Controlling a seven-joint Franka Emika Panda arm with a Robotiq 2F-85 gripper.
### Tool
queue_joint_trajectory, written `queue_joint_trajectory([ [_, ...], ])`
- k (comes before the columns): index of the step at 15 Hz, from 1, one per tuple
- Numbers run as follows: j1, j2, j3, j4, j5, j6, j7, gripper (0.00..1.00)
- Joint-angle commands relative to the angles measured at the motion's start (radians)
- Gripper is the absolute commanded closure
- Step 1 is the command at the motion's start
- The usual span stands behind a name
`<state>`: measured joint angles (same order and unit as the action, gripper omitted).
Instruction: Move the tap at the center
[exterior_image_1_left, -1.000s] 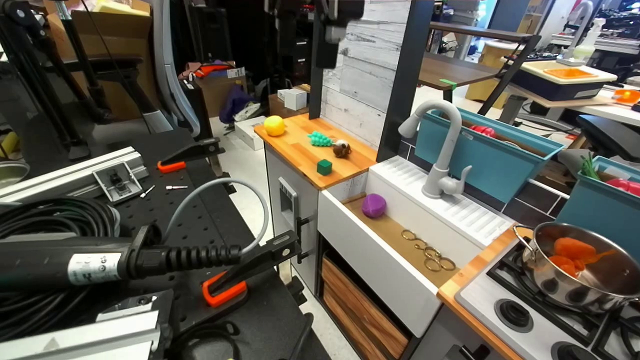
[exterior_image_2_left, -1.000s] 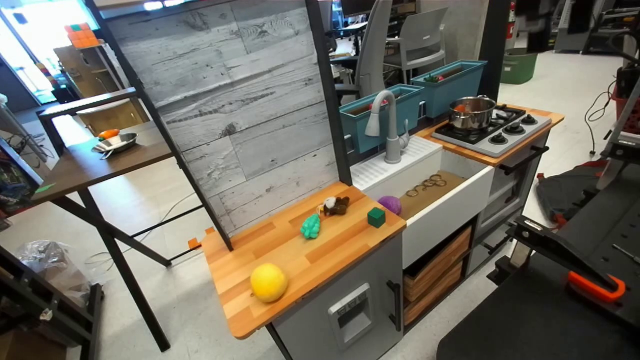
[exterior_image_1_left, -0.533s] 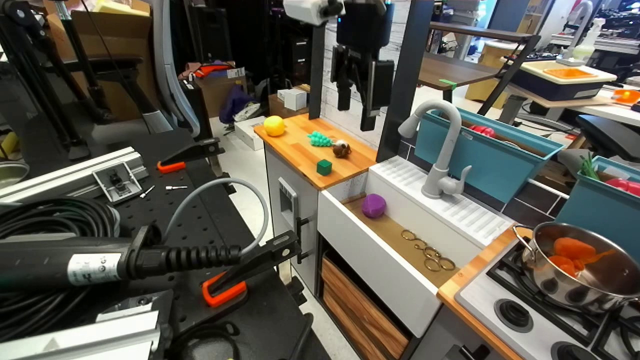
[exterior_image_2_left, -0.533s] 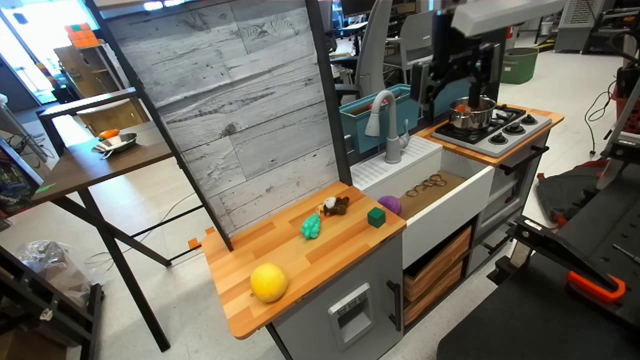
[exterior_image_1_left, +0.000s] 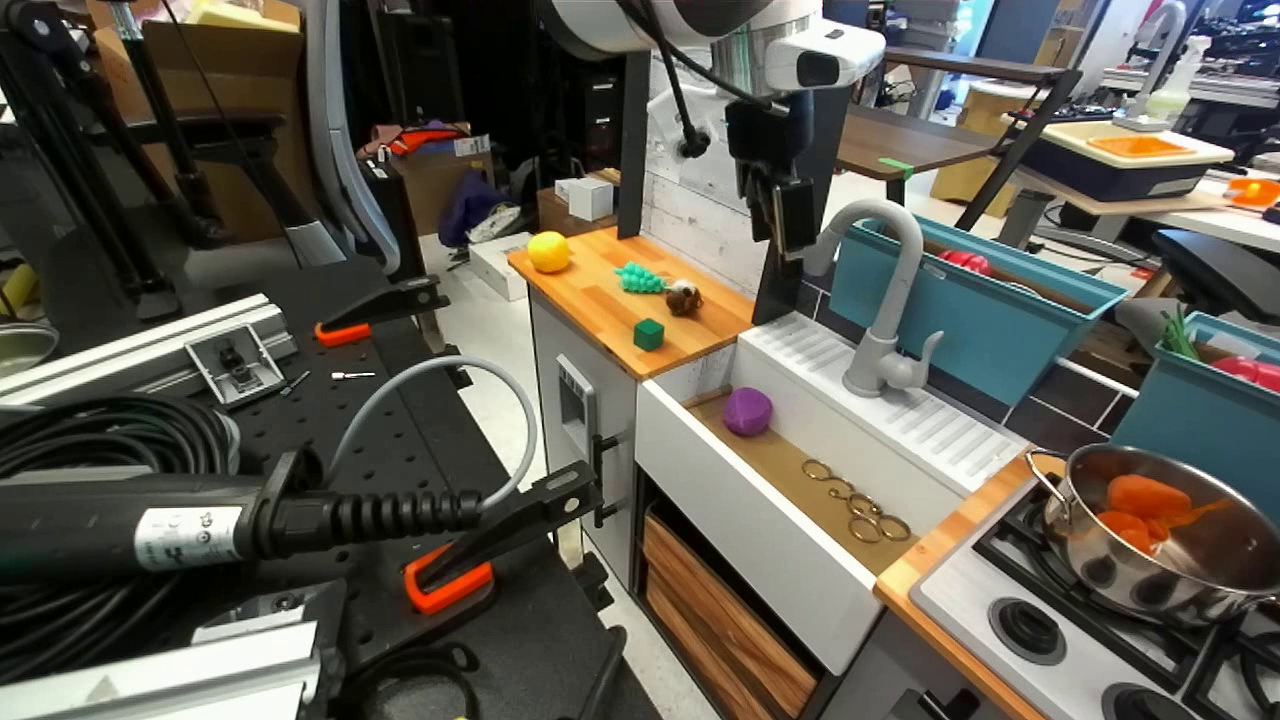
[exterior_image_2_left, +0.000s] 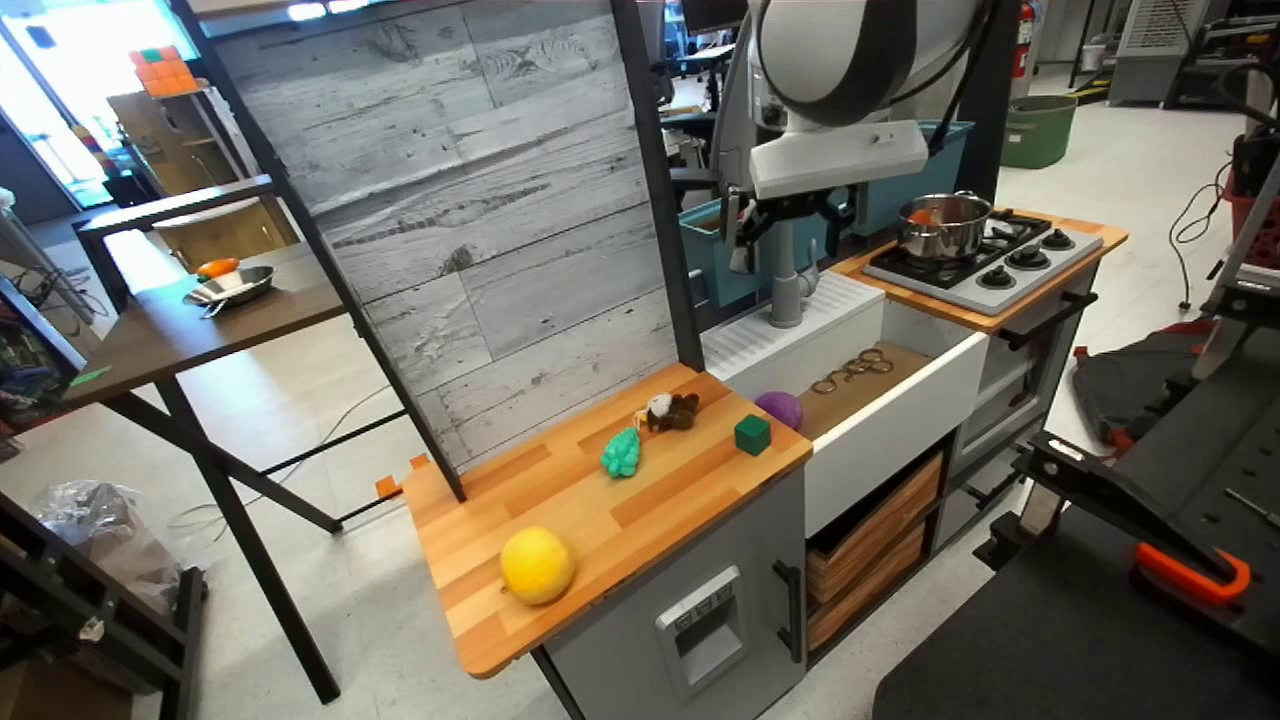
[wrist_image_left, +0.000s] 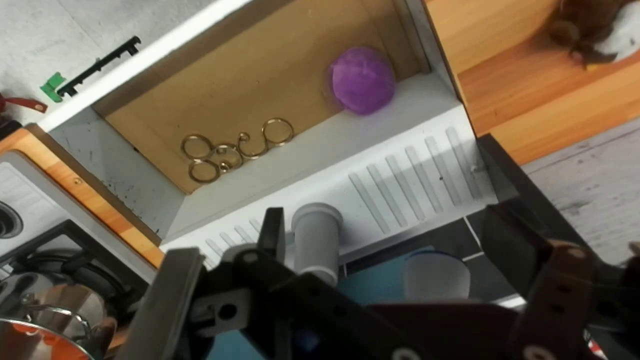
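OK, in an exterior view the tap (exterior_image_1_left: 898, 290) stands at the back of the sink (exterior_image_1_left: 755, 525), spout (exterior_image_1_left: 824, 252) aimed toward the wooden worktop (exterior_image_1_left: 600, 285), not mid-basin; jaws right by the spout, contact unclear. In an exterior view my arm (exterior_image_2_left: 840, 165) hides part of the tap, but the spout points the same way. Wrist cam: jaws wide, nothing held AFAICT, tap showing btwn them. I'd say approach approx done, centring 0%; prob 3 steps left: catch spout, swing to ctr, let go.
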<state>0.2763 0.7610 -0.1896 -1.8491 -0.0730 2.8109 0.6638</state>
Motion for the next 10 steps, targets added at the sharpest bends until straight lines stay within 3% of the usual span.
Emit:
queue_joint_trajectory([
  [1,0.095,0.088,-0.112,0.078,0.010,0.102,0.106,0.00],
  [9,0.260,0.223,-0.299,0.126,0.089,0.294,0.275,0.00],
  [10,0.281,0.238,-0.323,0.125,0.108,0.296,0.289,0.25],
])
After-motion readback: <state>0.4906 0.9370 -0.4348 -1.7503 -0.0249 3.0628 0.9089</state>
